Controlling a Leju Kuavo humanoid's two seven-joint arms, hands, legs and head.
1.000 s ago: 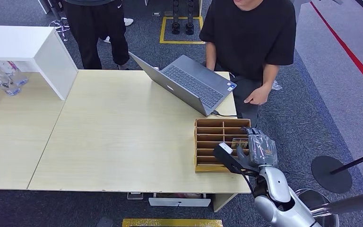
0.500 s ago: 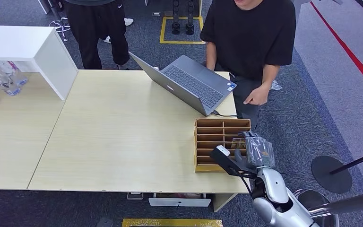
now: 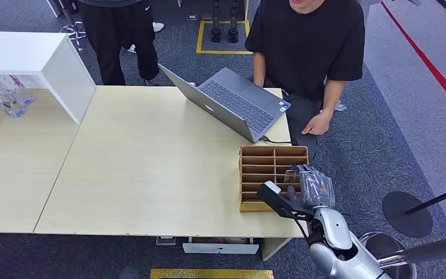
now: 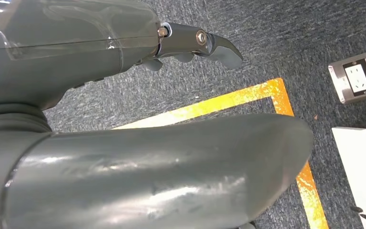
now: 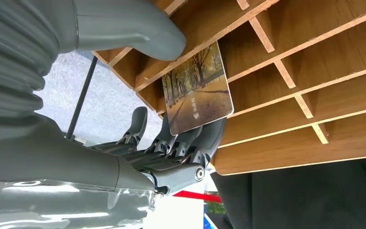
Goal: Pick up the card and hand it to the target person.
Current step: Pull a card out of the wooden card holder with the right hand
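Observation:
The card (image 5: 198,90), printed with a tree-lined avenue, stands in a slot on the right side of the wooden organizer (image 3: 255,157) near the table's front right corner. My right hand (image 3: 313,187) reaches into that slot. Its dark fingers (image 5: 190,143) lie against the card's far face and lower edge, while the thick thumb (image 5: 138,33) sits on the other side, apart from the card. In the head view the card (image 3: 293,174) peeks out just beside the hand. The person in a black shirt (image 3: 308,46) stands behind the table's right end, one hand (image 3: 315,124) hanging low. My left hand (image 4: 162,167) hangs over the floor, holding nothing.
An open grey laptop (image 3: 232,102) sits just behind the organizer, its cable running past it. A second person (image 3: 119,35) stands at the back left. A white box (image 3: 29,58) and bottles (image 3: 6,93) are at the far left. A black stand base (image 3: 406,212) sits on the carpet at right.
My right hand has slid a little to the left and settled lower against the organizer's right side. The person's hanging hand has shifted slightly.

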